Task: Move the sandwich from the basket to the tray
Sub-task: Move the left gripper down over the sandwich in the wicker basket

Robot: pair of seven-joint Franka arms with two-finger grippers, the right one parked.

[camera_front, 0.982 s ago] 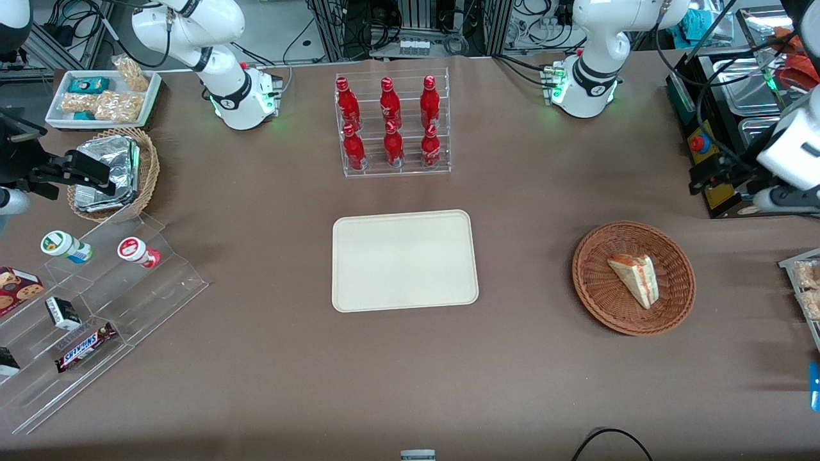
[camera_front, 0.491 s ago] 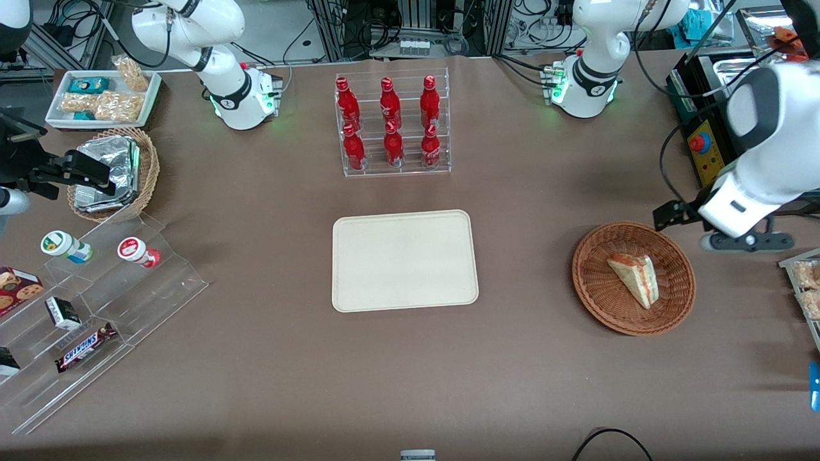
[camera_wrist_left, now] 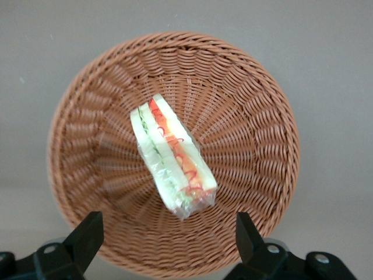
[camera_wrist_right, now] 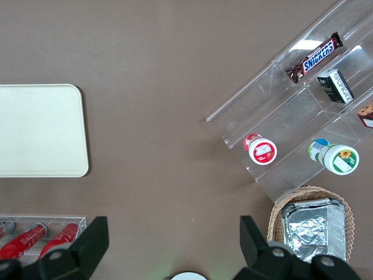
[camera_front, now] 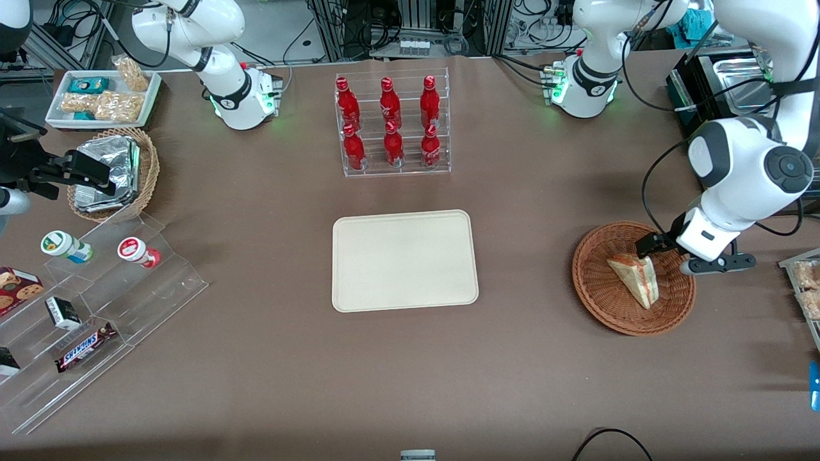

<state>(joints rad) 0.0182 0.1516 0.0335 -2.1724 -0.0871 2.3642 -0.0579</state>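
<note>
The sandwich (camera_front: 634, 278) is a pale wrapped wedge with red and green layers. It lies in the round reddish-brown wicker basket (camera_front: 589, 294) toward the working arm's end of the table. My left gripper (camera_front: 660, 250) hovers over the basket's edge that is farther from the front camera, still high above the sandwich. In the left wrist view the gripper (camera_wrist_left: 168, 239) is open wide and empty, with the sandwich (camera_wrist_left: 172, 157) in the basket (camera_wrist_left: 250, 146) apart from its fingertips (camera_wrist_left: 87, 236). The beige tray (camera_front: 405, 260) lies bare at the table's middle and shows in the right wrist view (camera_wrist_right: 41, 128).
A clear rack of red bottles (camera_front: 392, 125) stands farther from the front camera than the tray. A tan basket of foil packets (camera_front: 115, 173), a white snack tray (camera_front: 102, 96) and an acrylic step stand (camera_front: 96, 307) sit at the parked arm's end. A snack container (camera_front: 807, 288) lies beside the basket.
My left arm has swung in from the table's edge and come down over the basket. The sandwich and basket have not moved.
</note>
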